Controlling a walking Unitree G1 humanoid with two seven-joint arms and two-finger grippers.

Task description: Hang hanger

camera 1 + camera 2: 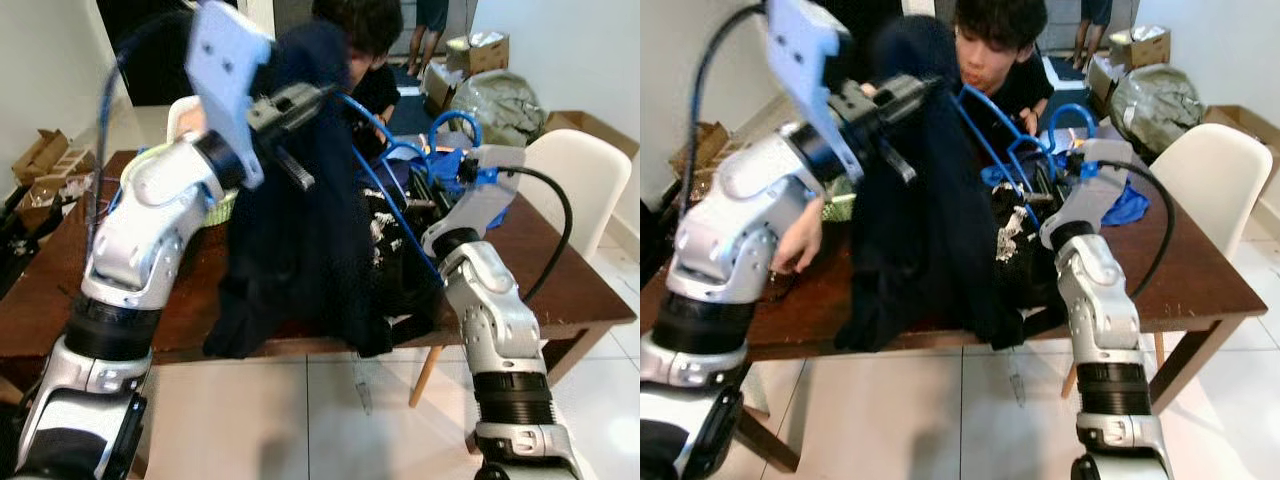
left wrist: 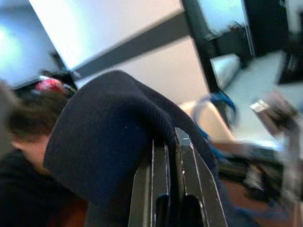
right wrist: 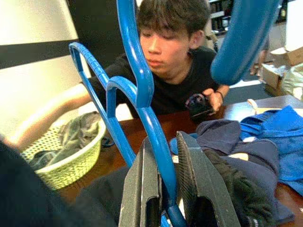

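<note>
My left gripper (image 2: 171, 138) is raised over the table, shut on the top of a dark navy garment (image 1: 300, 230). The garment hangs down from it to the table's near edge. My right gripper (image 3: 166, 142) is lower and to the right, over the clothes pile, shut on the upper bar of a blue plastic hanger (image 3: 142, 85). The hanger (image 1: 980, 125) slants up toward the garment, its hook near the right gripper.
A person (image 1: 1000, 50) sits across the brown table (image 1: 560, 270), one arm reaching to a green basket (image 3: 71, 161). Blue and dark clothes (image 3: 284, 137) are piled on the table. A white chair (image 1: 580, 170) stands at right, and cardboard boxes (image 1: 40, 155) lie on the floor.
</note>
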